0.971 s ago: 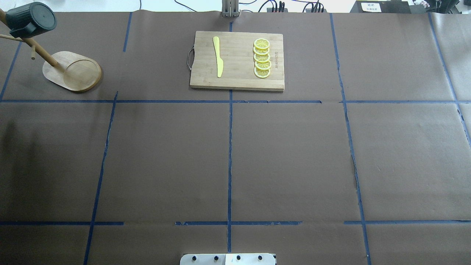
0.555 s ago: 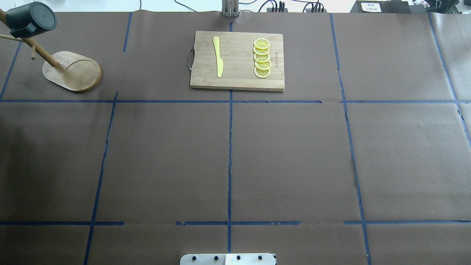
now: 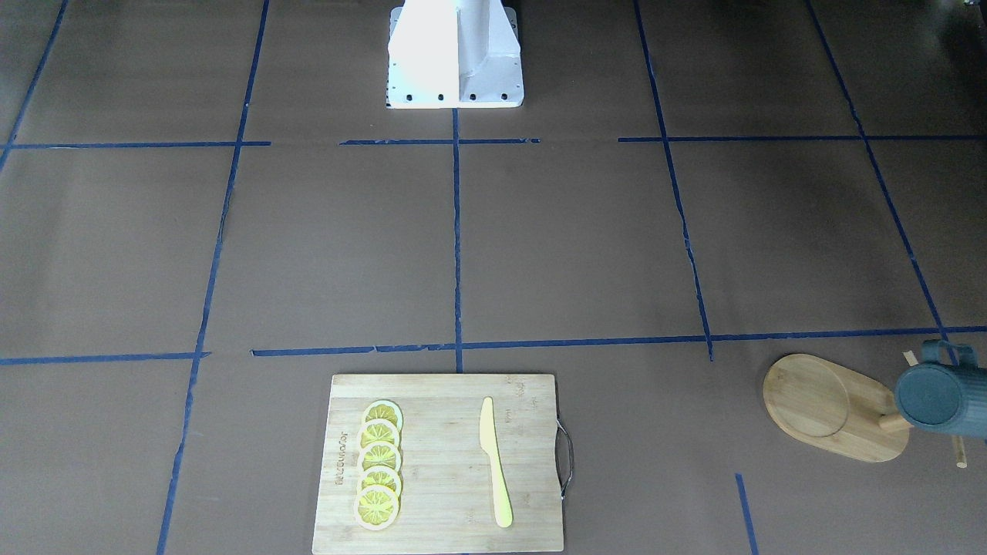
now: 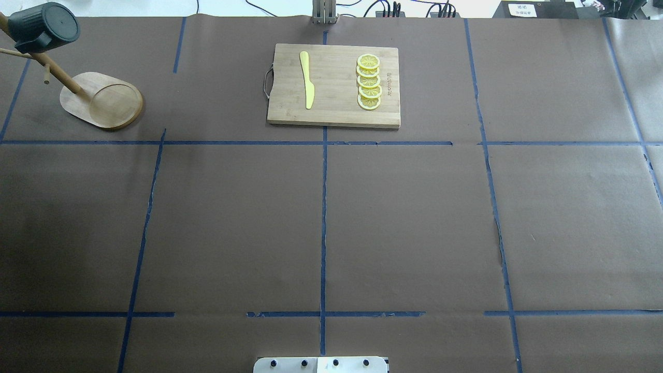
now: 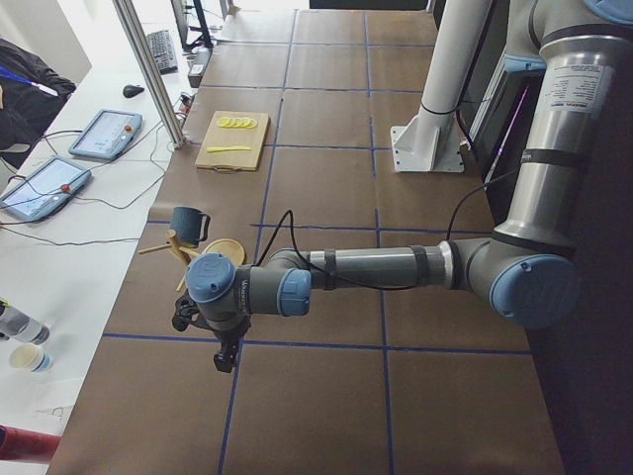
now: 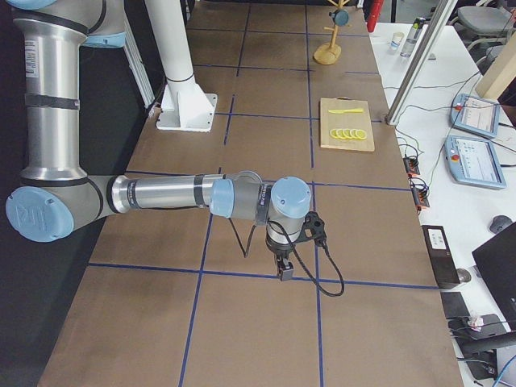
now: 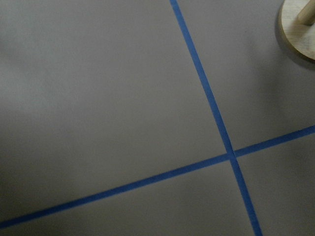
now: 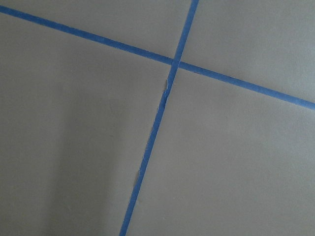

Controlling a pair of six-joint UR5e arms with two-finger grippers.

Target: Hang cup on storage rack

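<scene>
The dark teal-grey cup hangs by its handle on a peg of the bamboo storage rack at the far left of the table. Both also show in the front view, the cup above the rack's oval base. The rack's base edge shows in the left wrist view. My left gripper shows only in the left side view, low over the table, short of the rack; it is open. My right gripper shows only in the right side view, far from the rack; it is open.
A bamboo cutting board lies at the far middle with a yellow knife and a row of lemon slices on it. Blue tape lines cross the brown table cover. The robot's white base stands at the near edge.
A dark shadow on the table's left side has shifted in the overhead view. The cup and the rack have not moved.
</scene>
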